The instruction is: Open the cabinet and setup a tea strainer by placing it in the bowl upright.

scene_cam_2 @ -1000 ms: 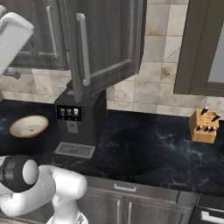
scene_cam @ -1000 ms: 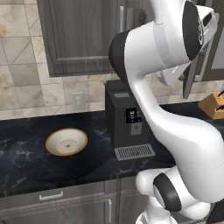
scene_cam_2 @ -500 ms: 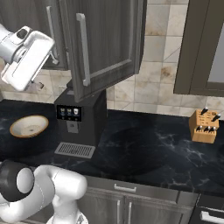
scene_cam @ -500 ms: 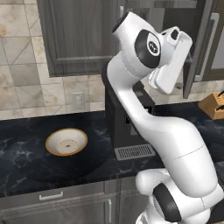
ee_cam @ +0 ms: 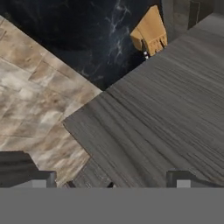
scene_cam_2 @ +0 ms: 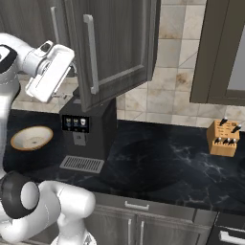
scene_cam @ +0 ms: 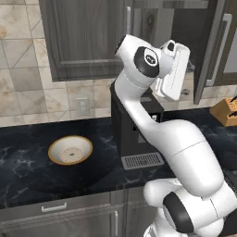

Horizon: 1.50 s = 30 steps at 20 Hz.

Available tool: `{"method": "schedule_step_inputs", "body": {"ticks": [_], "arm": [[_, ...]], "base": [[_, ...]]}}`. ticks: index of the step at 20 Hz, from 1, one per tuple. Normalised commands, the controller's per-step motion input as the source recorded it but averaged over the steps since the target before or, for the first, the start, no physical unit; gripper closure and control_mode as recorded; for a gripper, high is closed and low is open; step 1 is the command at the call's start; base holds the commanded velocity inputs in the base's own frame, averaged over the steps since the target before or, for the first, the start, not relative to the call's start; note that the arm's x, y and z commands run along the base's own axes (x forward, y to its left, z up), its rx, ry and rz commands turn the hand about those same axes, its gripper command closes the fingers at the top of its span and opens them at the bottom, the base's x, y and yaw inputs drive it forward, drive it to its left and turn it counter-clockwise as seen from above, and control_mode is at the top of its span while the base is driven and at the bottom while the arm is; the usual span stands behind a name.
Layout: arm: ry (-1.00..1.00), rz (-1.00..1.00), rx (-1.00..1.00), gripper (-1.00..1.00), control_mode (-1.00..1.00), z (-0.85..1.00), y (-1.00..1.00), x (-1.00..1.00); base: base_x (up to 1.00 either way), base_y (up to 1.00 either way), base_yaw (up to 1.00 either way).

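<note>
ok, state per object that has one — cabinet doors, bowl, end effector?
cabinet: right door swung open, left door shut.
bowl: upright on the counter, nothing in it.
end effector: open, holding nothing, raised by the open door's inner face.

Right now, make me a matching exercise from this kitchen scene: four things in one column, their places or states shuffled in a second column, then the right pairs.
Things:
1. bowl
2. knife block
3. cabinet door
4. coffee machine

Places or states:
A. swung open above the counter
B. on the counter at the far right, tan wood
C. black, standing under the open door
D. empty, on the dark counter left of the machine

Pairs: 1-D, 2-B, 3-A, 4-C
</note>
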Motion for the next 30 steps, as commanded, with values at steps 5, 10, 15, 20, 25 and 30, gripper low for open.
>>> {"method": "schedule_step_inputs", "body": {"ticks": [5, 10, 15, 20, 25, 30], "arm": [[0.14, -0.09, -0.02, -1.00, -1.00, 0.00, -0.05, 0.53], [0.07, -0.07, 0.00, -1.00, -1.00, -0.08, -0.66, 0.27], [-0.05, 0.00, 0.00, -1.00, -1.00, -0.31, -1.00, 0.00], [0.00, 0.02, 0.00, -1.00, -1.00, -0.07, -0.81, 0.00], [-0.01, 0.05, 0.00, -1.00, -1.00, 0.00, -0.19, -0.01], [-0.02, -0.01, 0.00, -1.00, -1.00, -0.01, 0.31, 0.02]], "base": [[0.00, 0.00, 0.00], [0.00, 0.00, 0.00], [0.00, 0.00, 0.00], [0.00, 0.00, 0.00], [0.00, 0.00, 0.00], [0.00, 0.00, 0.00]]}}
